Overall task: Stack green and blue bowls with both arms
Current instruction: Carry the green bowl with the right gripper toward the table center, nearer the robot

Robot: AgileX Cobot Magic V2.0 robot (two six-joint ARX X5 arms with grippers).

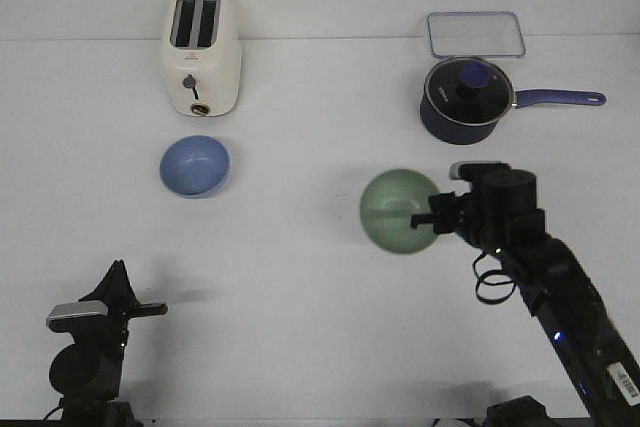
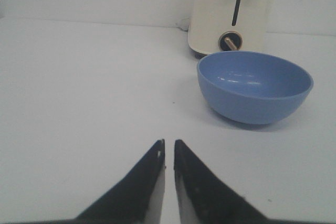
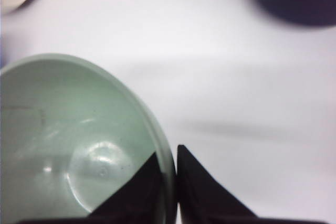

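The pale green bowl (image 1: 397, 211) hangs above the table right of centre, blurred by motion. My right gripper (image 1: 428, 217) is shut on its rim, one finger inside the green bowl (image 3: 79, 145) and one outside; the right gripper (image 3: 169, 156) pinches the wall. The blue bowl (image 1: 195, 166) sits upright on the table in front of the toaster. It also shows in the left wrist view as the blue bowl (image 2: 254, 86), ahead and to one side of my left gripper (image 2: 168, 142). The left gripper (image 1: 155, 309) is low at the near left, shut on nothing.
A cream toaster (image 1: 202, 52) stands behind the blue bowl. A dark navy saucepan (image 1: 464, 99) with lid and long handle stands at the back right, a clear lidded container (image 1: 475, 34) behind it.
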